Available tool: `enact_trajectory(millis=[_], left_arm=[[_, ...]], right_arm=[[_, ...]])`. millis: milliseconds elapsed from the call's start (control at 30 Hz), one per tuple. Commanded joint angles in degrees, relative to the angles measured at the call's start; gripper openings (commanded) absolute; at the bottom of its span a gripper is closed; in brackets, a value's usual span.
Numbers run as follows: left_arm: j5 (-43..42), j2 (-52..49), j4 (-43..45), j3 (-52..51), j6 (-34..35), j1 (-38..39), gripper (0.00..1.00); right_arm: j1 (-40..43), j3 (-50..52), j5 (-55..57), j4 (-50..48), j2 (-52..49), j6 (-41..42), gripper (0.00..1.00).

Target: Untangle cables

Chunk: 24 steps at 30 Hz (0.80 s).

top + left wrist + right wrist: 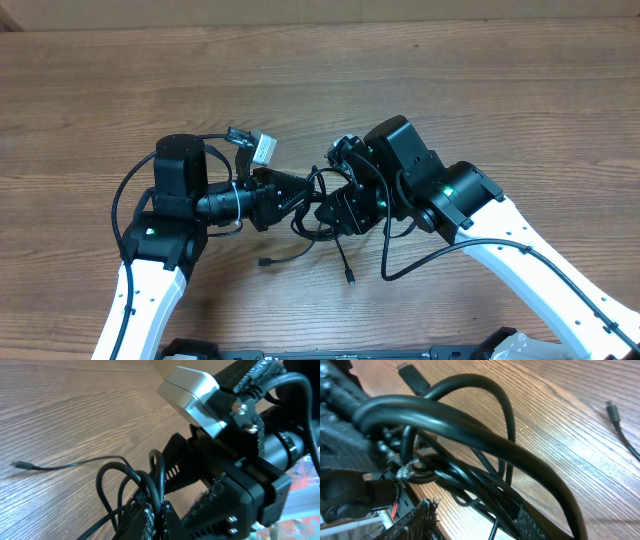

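Wood table (pixel 100 80), both arms bent inward twd centre; left gripper (pixel 300 199) pinching cables (pixel 344 262) (right gripper (pixel 327 210): can't tell).

Bench (pixel 300 70): brown wood grain, filling the view.
Left claw (pixel 296 197): on a black wrist above a white link rising from the lower left; points right.
Right claw (pixel 330 205): points left, just beside the left claw.
Cables (pixel 312 218): thin black tangle bunched between both claws.
Loose ends: one plug (pixel 263 263) lies below-left of the tangle, another plug (pixel 351 279) below it.
Grip: too dark to tell how far open either claw is.
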<state>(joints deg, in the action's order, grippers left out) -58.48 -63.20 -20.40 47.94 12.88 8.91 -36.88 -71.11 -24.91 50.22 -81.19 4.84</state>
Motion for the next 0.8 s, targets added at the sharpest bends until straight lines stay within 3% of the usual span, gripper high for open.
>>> enact_trajectory(millis=[0,300,467,600,767], left_arm=[[-3.13,0.7,0.57,0.22,-1.11,0.11,0.04],[-4.2,0.7,0.57,0.22,-1.14,0.11,0.04],[-4.39,0.7,0.55,0.22,-1.14,0.11,0.04],[-4.42,0.7,0.55,0.22,-1.16,0.07,0.04],[-4.42,0.7,0.85,0.22,-1.16,0.04,0.04]], right_arm=[[-0.2,-0.85,5.73,0.59,0.0,-0.44,0.52],[-0.17,-0.85,8.98,0.22,0.0,-1.09,0.51],[-0.17,-0.85,8.15,0.26,0.0,-8.24,0.47],[-0.17,-0.85,8.0,0.63,0.0,-8.39,0.46],[-0.17,-0.85,-1.09,1.38,0.0,-16.39,0.41]])
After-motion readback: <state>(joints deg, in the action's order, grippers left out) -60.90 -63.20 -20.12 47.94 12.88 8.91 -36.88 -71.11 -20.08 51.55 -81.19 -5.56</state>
